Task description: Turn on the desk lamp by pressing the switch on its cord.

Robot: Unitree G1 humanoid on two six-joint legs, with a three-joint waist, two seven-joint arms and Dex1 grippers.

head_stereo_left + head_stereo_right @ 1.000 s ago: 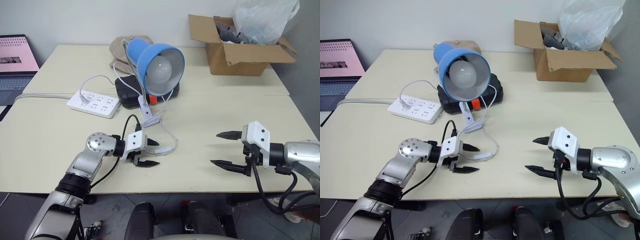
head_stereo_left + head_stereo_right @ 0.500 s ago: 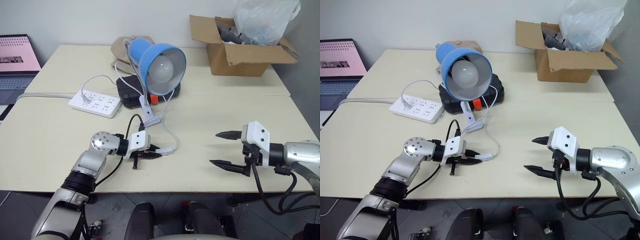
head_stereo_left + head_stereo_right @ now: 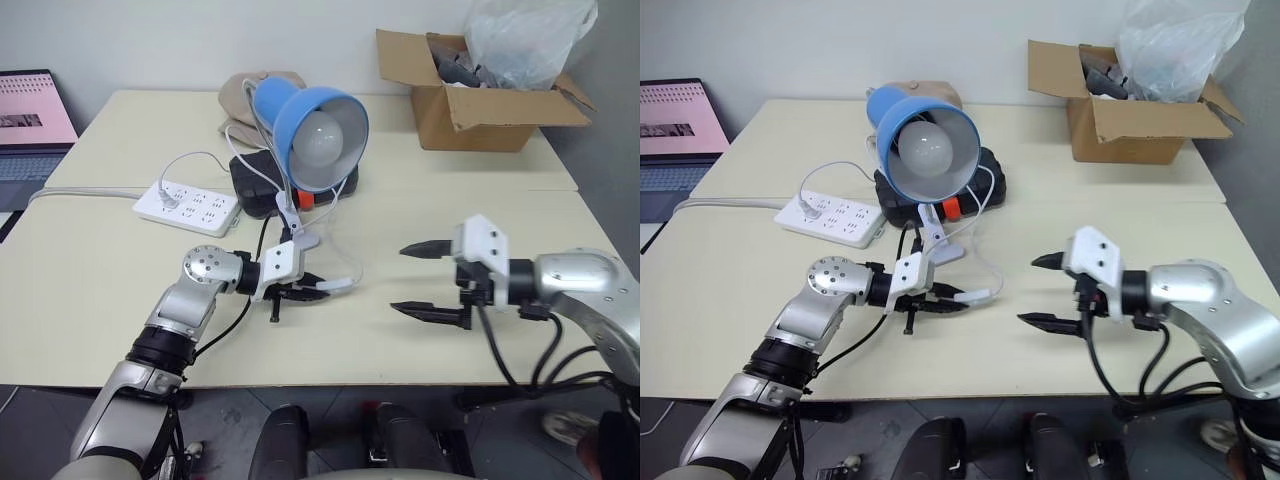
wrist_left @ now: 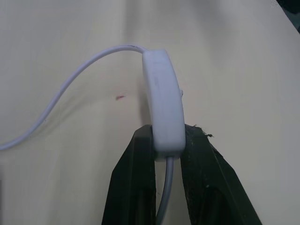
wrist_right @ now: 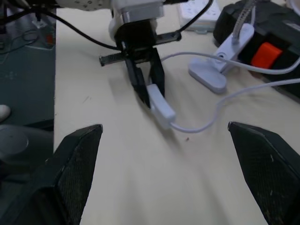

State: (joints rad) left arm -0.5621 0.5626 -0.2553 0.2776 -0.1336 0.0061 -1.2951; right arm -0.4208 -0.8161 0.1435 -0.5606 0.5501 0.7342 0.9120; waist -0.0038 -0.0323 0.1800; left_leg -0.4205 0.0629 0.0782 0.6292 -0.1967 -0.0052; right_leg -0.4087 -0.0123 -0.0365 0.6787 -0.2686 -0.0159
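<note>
Switch point(image 4: 163, 105) small, light, rigid, on limp cord point(image 4: 70, 91); L hand point(image 3: 312, 292) pinching its near end, R hand point(image 3: 420, 280) spread wide opposite; press rocker mid-body

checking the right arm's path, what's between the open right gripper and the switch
Bare tabletop separates the right gripper from the switch held in the left gripper, seen in both eye views.

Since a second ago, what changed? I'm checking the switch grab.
The left gripper closed on the switch and lifted it slightly. The right gripper, jaws wide, swung in toward it. The lamp, unlit, and power strip stayed put.
</note>
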